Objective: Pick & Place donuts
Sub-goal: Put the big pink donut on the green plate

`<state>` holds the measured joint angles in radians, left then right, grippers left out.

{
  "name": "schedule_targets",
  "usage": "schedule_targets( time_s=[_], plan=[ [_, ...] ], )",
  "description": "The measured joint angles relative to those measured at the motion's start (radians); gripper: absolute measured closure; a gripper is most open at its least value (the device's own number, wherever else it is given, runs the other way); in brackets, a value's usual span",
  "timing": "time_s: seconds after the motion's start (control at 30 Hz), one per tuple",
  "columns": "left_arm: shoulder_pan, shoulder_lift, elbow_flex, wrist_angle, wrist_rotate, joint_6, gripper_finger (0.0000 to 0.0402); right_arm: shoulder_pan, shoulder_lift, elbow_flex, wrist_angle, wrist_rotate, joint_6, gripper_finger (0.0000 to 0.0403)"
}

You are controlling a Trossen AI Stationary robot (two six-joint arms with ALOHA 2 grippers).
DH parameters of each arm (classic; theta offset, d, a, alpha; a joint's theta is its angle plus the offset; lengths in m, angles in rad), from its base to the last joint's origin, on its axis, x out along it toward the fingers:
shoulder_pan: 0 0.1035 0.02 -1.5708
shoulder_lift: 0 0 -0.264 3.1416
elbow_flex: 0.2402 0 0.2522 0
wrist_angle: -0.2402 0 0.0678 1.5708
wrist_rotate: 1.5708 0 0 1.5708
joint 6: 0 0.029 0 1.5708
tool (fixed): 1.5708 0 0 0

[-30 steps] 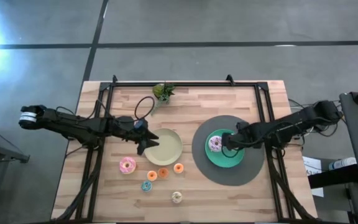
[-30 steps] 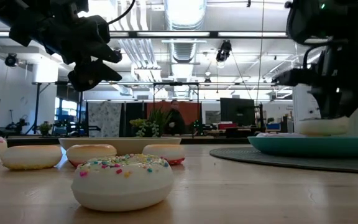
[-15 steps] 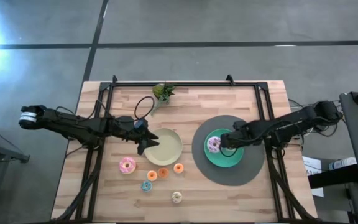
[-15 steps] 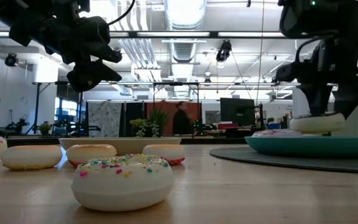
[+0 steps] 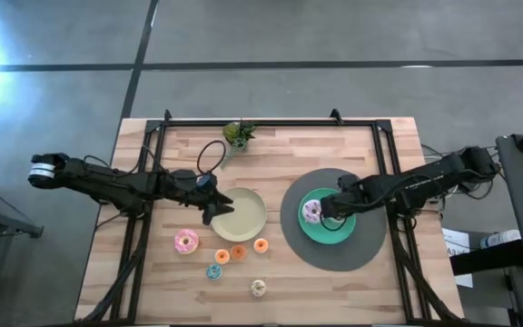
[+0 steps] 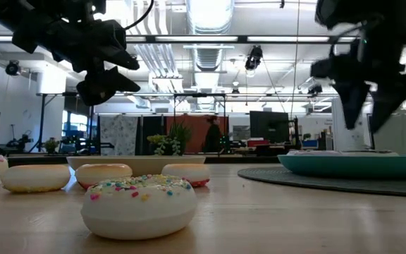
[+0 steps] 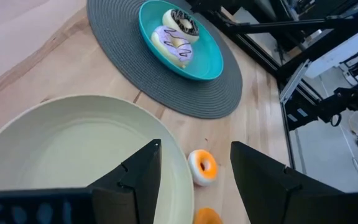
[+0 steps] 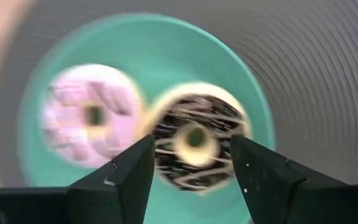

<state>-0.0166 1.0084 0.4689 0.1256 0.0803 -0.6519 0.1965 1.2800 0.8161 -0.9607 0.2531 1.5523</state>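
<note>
Hovering partly open and empty over the teal plate (image 8: 278,118) to clear the chocolate donut (image 8: 194,142), the right gripper (image 8: 191,177) mirrors the open, empty left gripper (image 7: 194,171) above the beige plate (image 7: 55,134).

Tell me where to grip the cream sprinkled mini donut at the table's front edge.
The cream sprinkled donut lies flat and alone, apart from the blue and orange minis. Probably come straight down and pinch across its outer rim: it's a low ring, so nothing sticks up to grab, and both sides are free.
</note>
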Motion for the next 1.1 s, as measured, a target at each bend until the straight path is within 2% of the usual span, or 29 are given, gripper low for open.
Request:
schedule_targets(
  time_s=[0.17,0.27,0.33,0.43,0.57,0.7,0.8,0.9,1.1],
  plan=[
    [-0.008,-0.004,0.0,-0.008,0.019,0.024,0.0235,0.056,0.029,0.128,0.194,0.023,-0.315,0.02],
    [-0.024,-0.012,0.0,-0.025,0.043,0.026,0.0235,0.084,0.113,0.216,0.29,-0.006,-0.462,0.02],
    [-0.041,-0.02,0.0,-0.07,0.049,0.026,0.0235,0.094,0.192,0.284,0.284,-0.018,-0.506,0.02],
    [-0.079,-0.052,0.001,-0.234,0.046,0.002,0.0235,0.1,0.309,0.38,0.252,-0.015,-0.54,0.02],
    [-0.148,-0.097,0.042,-0.557,0.018,-0.024,0.024,0.105,0.429,0.488,0.207,-0.027,-0.59,0.02],
    [-0.223,-0.115,0.144,-0.903,-0.006,-0.025,0.0241,0.107,0.487,0.558,0.158,-0.035,-0.624,0.0199],
    [-0.267,-0.11,0.199,-1.099,-0.04,-0.067,0.0241,0.107,0.499,0.569,0.151,-0.033,-0.635,0.0199],
    [-0.3,-0.105,0.201,-1.162,-0.074,-0.127,0.0241,0.107,0.499,0.565,0.155,-0.019,-0.63,0.0199],
    [-0.327,-0.066,0.134,-1.114,-0.099,-0.22,0.0242,0.106,0.498,0.567,0.159,0.009,-0.614,0.0199]
  ],
)
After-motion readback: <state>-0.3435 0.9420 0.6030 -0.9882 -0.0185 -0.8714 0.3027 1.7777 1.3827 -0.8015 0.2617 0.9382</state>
